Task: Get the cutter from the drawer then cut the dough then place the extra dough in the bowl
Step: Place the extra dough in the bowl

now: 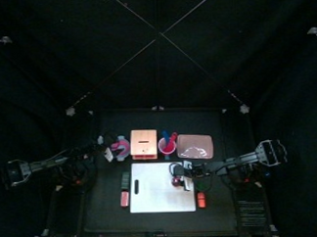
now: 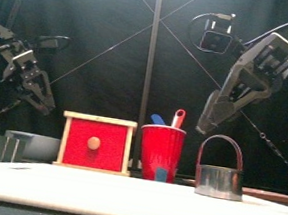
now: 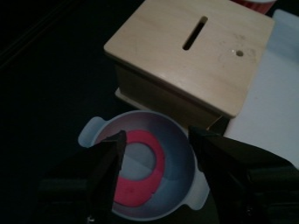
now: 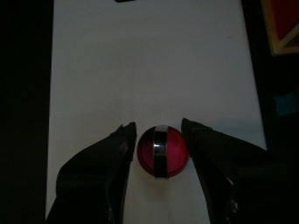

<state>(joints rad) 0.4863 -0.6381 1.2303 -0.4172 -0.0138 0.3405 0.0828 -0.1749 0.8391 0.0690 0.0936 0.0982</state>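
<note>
Right pincer [image 4: 160, 128] is hovering with jaws spread either side of the metal cutter [image 2: 218, 183], which is standing near the 2 o'clock corner of the white cutting board [image 1: 157, 194]. Stiff and light, it is probably best taken by its flat strap handle. Farther back, at the board's 10 o'clock, the left pincer [image 3: 160, 144] is hanging open over the blue-grey bowl [image 3: 100, 129], where the soft dough ring [image 3: 131, 175] is lying.

Shiny metal cutter [image 2: 218, 183], matt pale wooden box [image 3: 163, 54].
</note>
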